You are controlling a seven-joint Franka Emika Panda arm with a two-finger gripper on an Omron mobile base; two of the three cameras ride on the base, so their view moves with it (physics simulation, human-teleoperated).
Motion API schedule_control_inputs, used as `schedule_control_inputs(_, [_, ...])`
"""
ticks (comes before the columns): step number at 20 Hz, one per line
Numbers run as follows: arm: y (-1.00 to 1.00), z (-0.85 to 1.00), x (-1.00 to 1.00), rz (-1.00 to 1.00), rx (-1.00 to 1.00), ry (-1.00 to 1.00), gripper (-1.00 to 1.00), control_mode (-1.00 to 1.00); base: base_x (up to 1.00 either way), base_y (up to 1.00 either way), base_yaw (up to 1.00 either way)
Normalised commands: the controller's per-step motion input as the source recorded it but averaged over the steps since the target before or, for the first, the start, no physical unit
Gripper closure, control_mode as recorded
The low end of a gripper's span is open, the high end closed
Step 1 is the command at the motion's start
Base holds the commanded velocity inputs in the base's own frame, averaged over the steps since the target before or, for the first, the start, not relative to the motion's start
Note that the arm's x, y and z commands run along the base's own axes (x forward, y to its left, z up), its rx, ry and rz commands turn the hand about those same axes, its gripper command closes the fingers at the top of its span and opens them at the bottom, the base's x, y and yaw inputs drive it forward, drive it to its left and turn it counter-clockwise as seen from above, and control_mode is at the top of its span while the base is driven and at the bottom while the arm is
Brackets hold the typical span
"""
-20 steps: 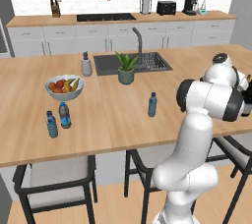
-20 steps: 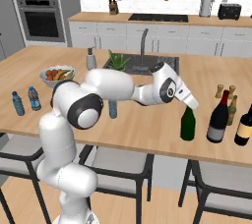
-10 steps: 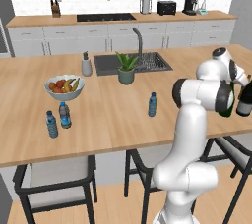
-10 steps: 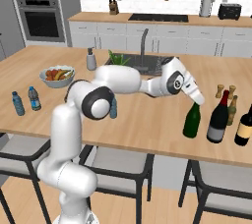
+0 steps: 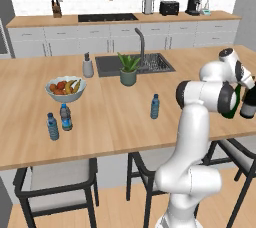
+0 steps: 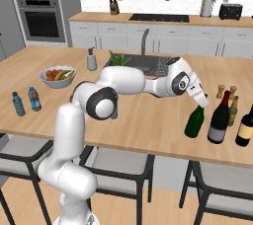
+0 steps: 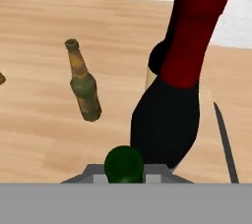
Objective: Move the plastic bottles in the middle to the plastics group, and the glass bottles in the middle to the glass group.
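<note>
My gripper [image 6: 199, 101] is shut on the neck of the tall dark green glass bottle [image 6: 193, 123], which leans slightly just left of the glass group. That group holds a dark wine bottle [image 6: 219, 121] with a white label and a slim amber bottle [image 6: 232, 111]. In the hand view the green bottle's top [image 7: 123, 164] sits between my fingertips, with the dark wine bottle [image 7: 170, 120] close behind it and the amber bottle [image 7: 84, 88] to the left. The small blue-capped plastic bottle [image 5: 155, 106] stands mid-counter. The plastics group [image 5: 59, 121] stands at the left.
Another dark bottle [image 6: 245, 127] stands at the far right, near the counter's front edge. Two wooden shakers [image 6: 226, 91] stand behind the glass group. A fruit bowl [image 5: 65, 89], a potted plant [image 5: 128, 69], a soap dispenser [image 5: 88, 66] and the sink [image 5: 132, 64] lie further back.
My gripper has carried the green bottle a little to the right, closer to the dark wine bottle. The other bottles have not moved.
</note>
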Motion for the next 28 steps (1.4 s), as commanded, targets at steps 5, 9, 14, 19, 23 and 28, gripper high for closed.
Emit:
schedule_control_inputs(5, [0.07,-0.41,0.01,-0.14,0.00,0.00,1.00,-1.00,0.00,0.00,0.00])
schedule_control_inputs(9, [0.21,-0.42,0.00,-0.12,0.00,0.00,1.00,-1.00,0.00,0.00,0.00])
schedule_control_inputs(14, [0.22,-0.43,0.00,-0.10,0.00,0.00,1.00,-1.00,0.00,0.00,0.00])
schedule_control_inputs(19, [0.02,-0.21,-0.03,-0.05,0.00,0.00,-1.00,-1.00,0.00,0.00,0.00])
schedule_control_inputs(23, [0.02,-0.04,-0.07,-0.01,0.00,0.00,-1.00,-1.00,0.00,0.00,0.00])
schedule_control_inputs(28, [0.25,0.24,-0.16,0.00,0.00,0.00,-1.00,-1.00,0.00,0.00,0.00])
